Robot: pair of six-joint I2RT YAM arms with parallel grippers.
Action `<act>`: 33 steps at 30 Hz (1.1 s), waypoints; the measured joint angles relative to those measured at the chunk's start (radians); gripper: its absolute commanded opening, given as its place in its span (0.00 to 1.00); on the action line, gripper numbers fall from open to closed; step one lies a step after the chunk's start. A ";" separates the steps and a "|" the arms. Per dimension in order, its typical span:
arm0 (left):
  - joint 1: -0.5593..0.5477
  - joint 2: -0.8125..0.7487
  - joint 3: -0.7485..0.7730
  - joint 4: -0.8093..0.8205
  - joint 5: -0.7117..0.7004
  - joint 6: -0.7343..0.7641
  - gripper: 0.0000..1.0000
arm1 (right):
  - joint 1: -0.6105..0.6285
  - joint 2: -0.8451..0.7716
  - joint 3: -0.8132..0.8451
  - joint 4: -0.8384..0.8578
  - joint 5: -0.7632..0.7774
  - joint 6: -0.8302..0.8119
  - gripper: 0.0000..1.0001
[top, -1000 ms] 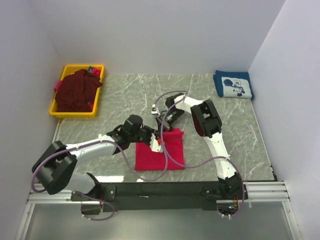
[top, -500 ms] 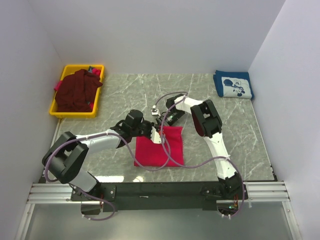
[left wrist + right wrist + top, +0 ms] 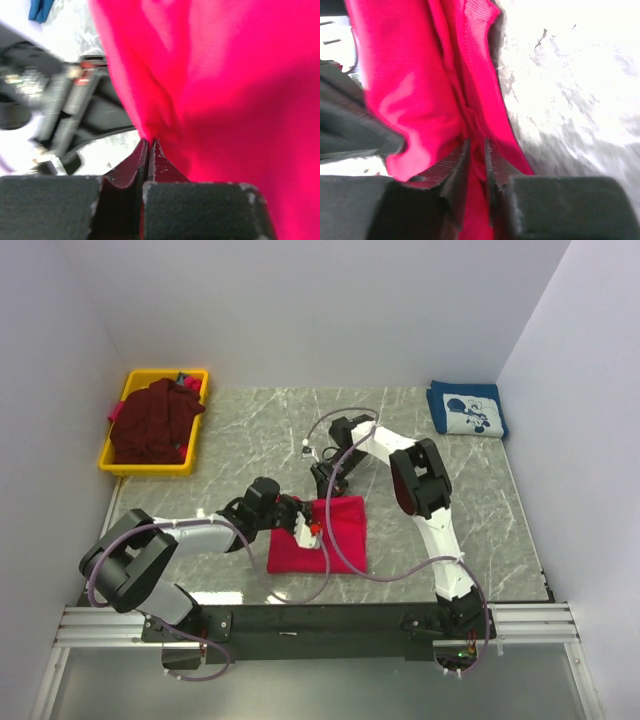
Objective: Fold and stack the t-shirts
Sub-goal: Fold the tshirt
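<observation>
The bright red t-shirt point(image 3: 335, 545) lies folded on the marble table point(image 3: 470, 510), just in front of the arms' bases. My left gripper point(image 3: 305, 526) is at the middle of its far edge, and in the left wrist view that gripper point(image 3: 150, 141) is shut on a pinch of the red cloth point(image 3: 240, 75). My right gripper point(image 3: 323, 480) hovers at the shirt's far edge. Seen from the right wrist, this gripper point(image 3: 476, 142) has its jaws slightly parted, with a fold of the red cloth point(image 3: 410, 90) lying loosely between them. The navy t-shirt point(image 3: 467, 410) sits folded at the far right corner.
A yellow bin point(image 3: 150, 468) at the far left holds the crumpled dark maroon t-shirt point(image 3: 150, 420). White walls close in the table on three sides. Purple cables loop from both arms over the red shirt.
My right gripper's jaws have parted and it has drawn back toward the shirt's far edge. My left gripper has come down a little with the cloth still pinched.
</observation>
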 measured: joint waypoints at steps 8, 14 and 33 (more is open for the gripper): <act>-0.023 -0.014 -0.052 0.055 -0.004 0.048 0.01 | 0.000 -0.115 0.033 0.029 0.106 0.041 0.57; -0.003 0.003 0.051 -0.021 -0.013 -0.051 0.42 | -0.048 -0.178 0.104 0.047 0.112 0.076 0.70; 0.454 0.251 0.621 -0.797 0.366 -0.784 0.63 | -0.285 -0.440 -0.385 0.275 0.064 0.224 0.56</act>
